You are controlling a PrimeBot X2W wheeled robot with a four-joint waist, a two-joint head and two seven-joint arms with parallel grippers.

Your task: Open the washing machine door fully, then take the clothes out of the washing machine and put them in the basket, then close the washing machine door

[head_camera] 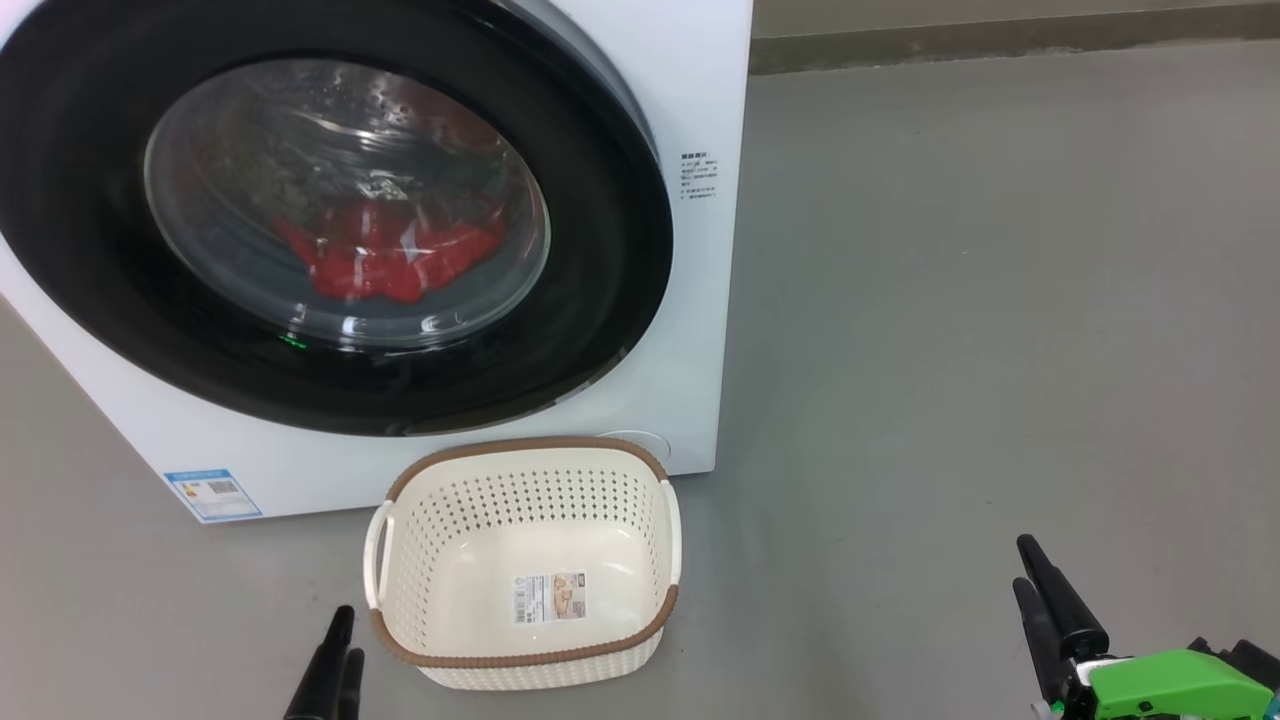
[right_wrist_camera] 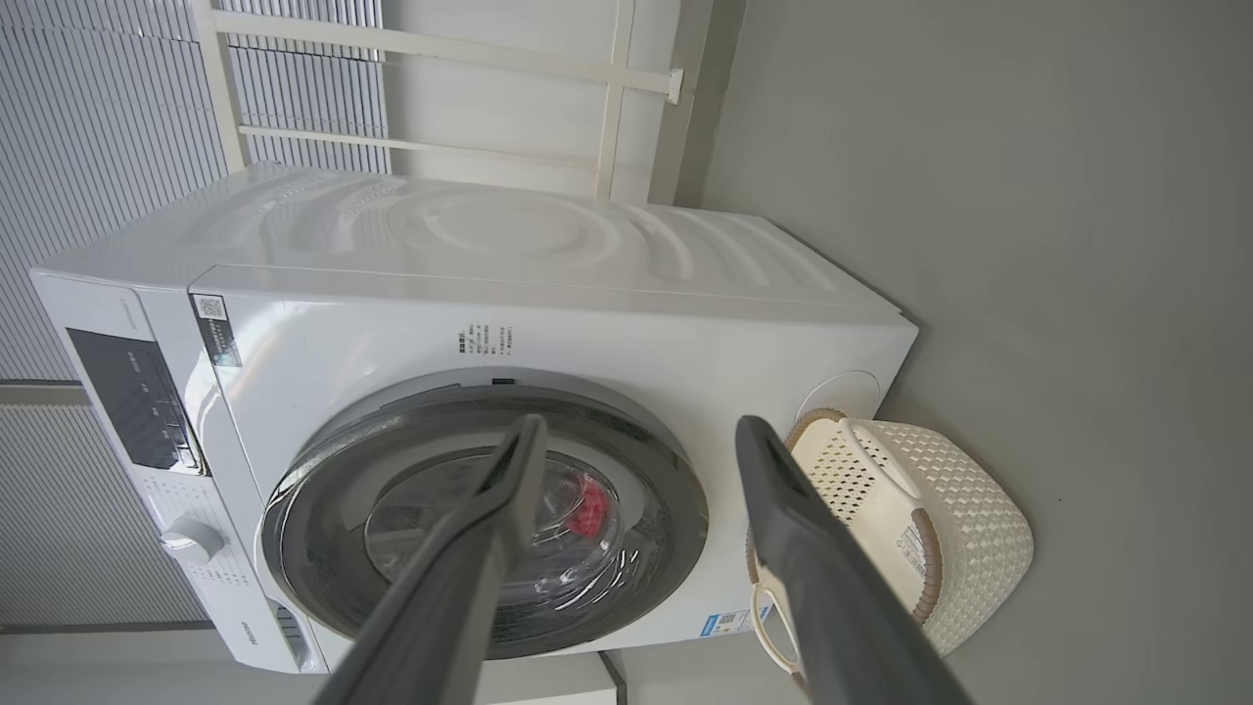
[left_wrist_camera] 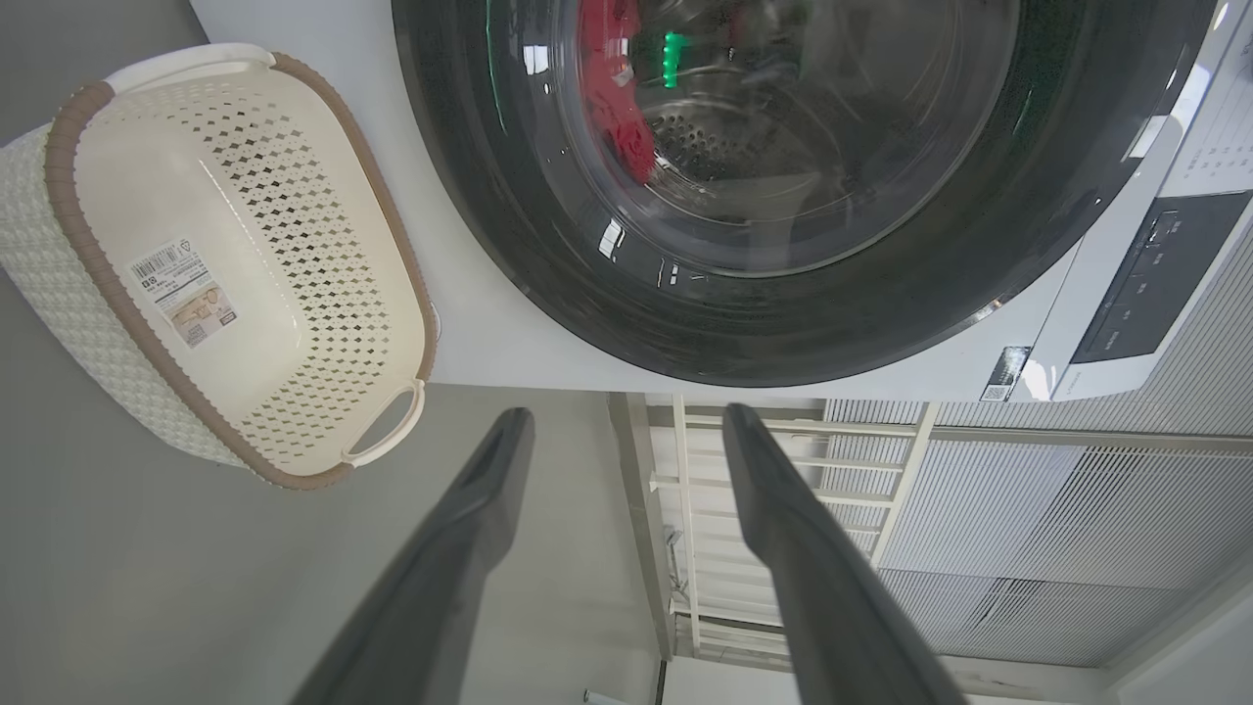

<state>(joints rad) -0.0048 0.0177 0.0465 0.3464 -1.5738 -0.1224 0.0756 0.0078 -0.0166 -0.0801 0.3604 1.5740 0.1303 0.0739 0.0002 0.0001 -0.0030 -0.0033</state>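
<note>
The washing machine door (head_camera: 340, 150) is slightly ajar, and the clothes (head_camera: 385, 260) lie low in the drum behind the glass. The basket (head_camera: 520, 500) stands on the floor just in front of the machine, under the lower edge of the door, and has nothing in it but its paper label.

The left end effector (left_wrist_camera: 626, 421) has its fingers apart and holds nothing; it hangs in front of the machine, near the basket. The right end effector (right_wrist_camera: 636, 426) is also spread and free, further from the machine on the other side of the basket.

I think the first risk is the door itself. Its black rim is glossy and I cannot see a handle, so a finger may slip off before the door opens fully. The basket is so near the machine that a low arm may push it away. Then the soft garments could fall on the floor beside it.

The floor (head_camera: 950, 300) is smooth, grey and matte. Behind the machine there are a white railing (right_wrist_camera: 440, 59) and a slatted wall (left_wrist_camera: 1077, 509).
</note>
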